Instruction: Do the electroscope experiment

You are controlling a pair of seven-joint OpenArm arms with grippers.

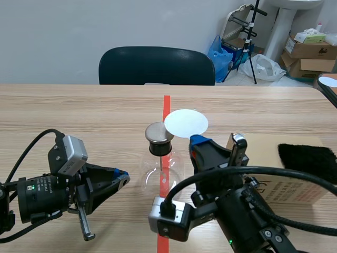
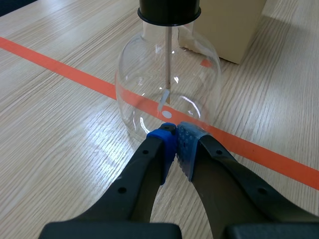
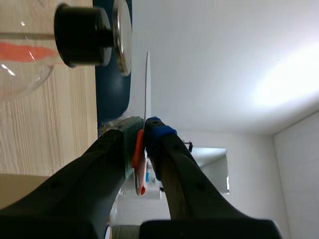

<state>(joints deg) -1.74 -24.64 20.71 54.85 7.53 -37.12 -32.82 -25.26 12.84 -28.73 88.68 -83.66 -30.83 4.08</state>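
The electroscope, a clear glass flask (image 1: 160, 176) with a black stopper (image 1: 159, 147) and a round metal cap (image 1: 159, 133), stands on the red tape line. My right gripper (image 1: 202, 141) is shut on the orange handle (image 3: 138, 149) of a white disc (image 1: 186, 123), held just beside the cap. In the right wrist view the disc (image 3: 147, 84) shows edge-on, a small gap from the cap (image 3: 122, 37). My left gripper (image 2: 175, 130) is shut on nothing, its tips at the base of the flask (image 2: 167, 94). Inside hangs a thin metal rod (image 2: 169, 64).
A cardboard box (image 1: 295, 179) with a black cloth (image 1: 308, 155) on it lies to the right of the flask. A dark chair (image 1: 156, 66) stands past the table's far edge. Boxes and bags lie on the floor beyond.
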